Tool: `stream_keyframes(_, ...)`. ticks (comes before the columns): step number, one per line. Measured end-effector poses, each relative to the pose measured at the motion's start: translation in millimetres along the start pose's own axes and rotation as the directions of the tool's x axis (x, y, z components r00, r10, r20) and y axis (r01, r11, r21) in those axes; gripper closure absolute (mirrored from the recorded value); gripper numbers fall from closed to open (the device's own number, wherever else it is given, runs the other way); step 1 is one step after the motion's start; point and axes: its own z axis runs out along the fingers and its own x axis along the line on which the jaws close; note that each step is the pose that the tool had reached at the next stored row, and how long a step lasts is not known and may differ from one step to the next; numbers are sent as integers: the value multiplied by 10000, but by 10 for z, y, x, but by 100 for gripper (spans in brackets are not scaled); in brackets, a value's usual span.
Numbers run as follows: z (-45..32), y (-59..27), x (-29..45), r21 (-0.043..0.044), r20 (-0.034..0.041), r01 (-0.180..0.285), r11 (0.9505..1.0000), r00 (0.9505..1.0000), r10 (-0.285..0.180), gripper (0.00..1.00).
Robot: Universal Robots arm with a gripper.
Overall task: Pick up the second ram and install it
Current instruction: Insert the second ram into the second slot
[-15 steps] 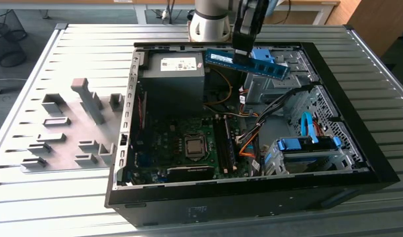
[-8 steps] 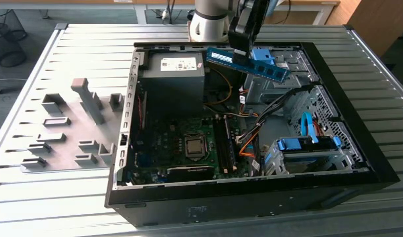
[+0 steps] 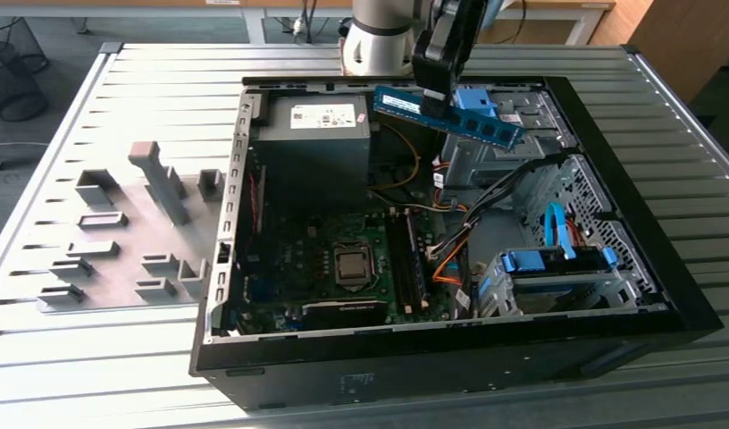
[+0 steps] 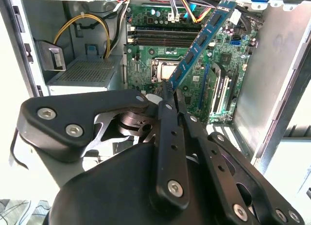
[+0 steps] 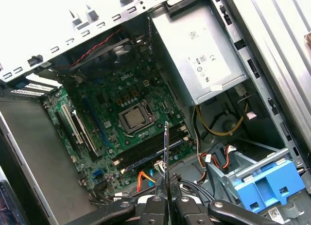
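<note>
Blue second ram (image 3: 484,123), pinched between closed jaws, hangs tilted over the open computer case (image 3: 674,299) on the counter (image 3: 150,80).

Arm (image 3: 377,36) cut off by top edge in exterior view. Second ram (image 3: 496,128): mid-section hidden behind claw (image 3: 438,91) there. Gripped end buried between claw fingers in second wrist view. Ram edge-on in first wrist view, chips unseen. Counter (image 3: 162,80) runs past picture edges. Power supply label (image 3: 322,116) print too small.
</note>
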Motion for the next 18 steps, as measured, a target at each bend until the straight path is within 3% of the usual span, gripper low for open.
stream_keyframes(9, 0, 0, 0, 1, 2, -156, 9999, 9999, 156, 86)
stream_keyframes(18, 1, 1, 0, 4, 12, -773, 9970, 9970, 773, 86)
